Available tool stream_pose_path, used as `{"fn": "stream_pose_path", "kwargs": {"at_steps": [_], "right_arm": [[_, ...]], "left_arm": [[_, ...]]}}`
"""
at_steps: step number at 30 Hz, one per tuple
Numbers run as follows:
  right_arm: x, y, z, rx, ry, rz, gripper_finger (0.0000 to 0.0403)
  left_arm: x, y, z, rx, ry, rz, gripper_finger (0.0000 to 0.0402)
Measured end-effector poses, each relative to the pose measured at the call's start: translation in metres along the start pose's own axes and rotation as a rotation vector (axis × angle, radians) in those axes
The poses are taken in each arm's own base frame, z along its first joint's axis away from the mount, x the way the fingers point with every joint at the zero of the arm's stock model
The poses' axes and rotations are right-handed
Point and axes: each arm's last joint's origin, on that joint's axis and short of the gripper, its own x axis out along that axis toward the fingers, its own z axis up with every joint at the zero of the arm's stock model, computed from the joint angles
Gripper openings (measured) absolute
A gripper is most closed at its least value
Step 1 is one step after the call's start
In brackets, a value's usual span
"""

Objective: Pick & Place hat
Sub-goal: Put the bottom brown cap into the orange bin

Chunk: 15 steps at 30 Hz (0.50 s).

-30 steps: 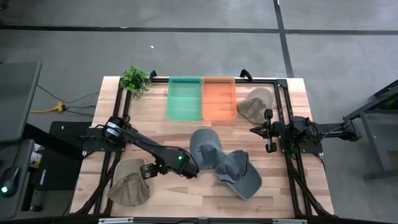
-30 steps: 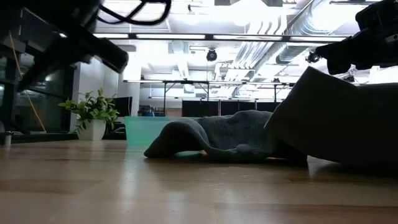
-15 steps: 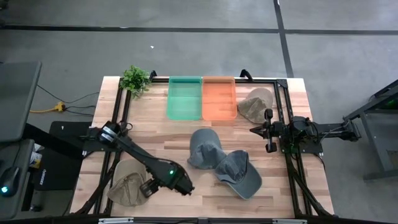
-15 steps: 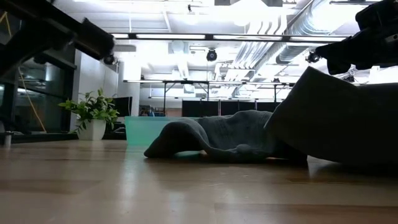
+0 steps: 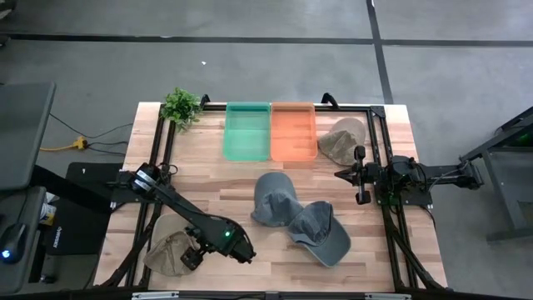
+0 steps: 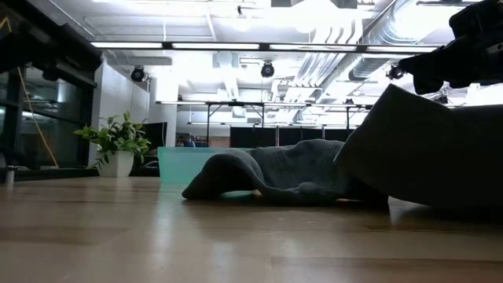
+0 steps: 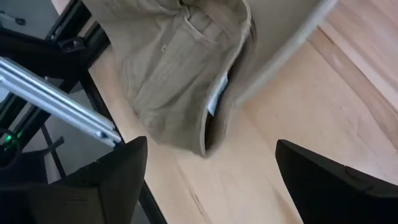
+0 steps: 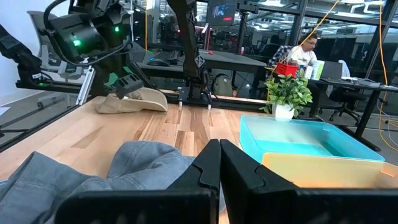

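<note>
One crumpled tan hat (image 7: 180,68) under the spread left pincer (image 7: 211,165); right pincer (image 8: 219,163) pressed together.

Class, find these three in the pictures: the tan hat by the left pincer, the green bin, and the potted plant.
Tan hat (image 5: 169,252), high view, crown.
Green bin (image 5: 247,131), high view, floor.
Potted plant (image 5: 181,106), high view, leaves.

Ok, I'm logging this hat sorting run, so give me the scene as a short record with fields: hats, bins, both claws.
hats: tan hat at front left; two grey caps mid-table; tan hat beside orange bin
bins: green bin and orange bin side by side at the back
left claw: open, over the front-left tan hat's edge
right claw: shut, parked at the right side, holding nothing
other: potted plant at back left corner
</note>
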Motion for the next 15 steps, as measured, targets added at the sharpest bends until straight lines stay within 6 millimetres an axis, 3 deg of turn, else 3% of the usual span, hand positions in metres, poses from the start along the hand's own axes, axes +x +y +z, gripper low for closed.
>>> {"fn": "stream_pose_path", "kwargs": {"at_steps": [15], "right_arm": [[0.0,0.0,0.0,0.0,0.0,0.0,0.0001]], "left_arm": [[0.034,-0.013,0.003,0.046,-0.025,0.032,0.0333]]}}
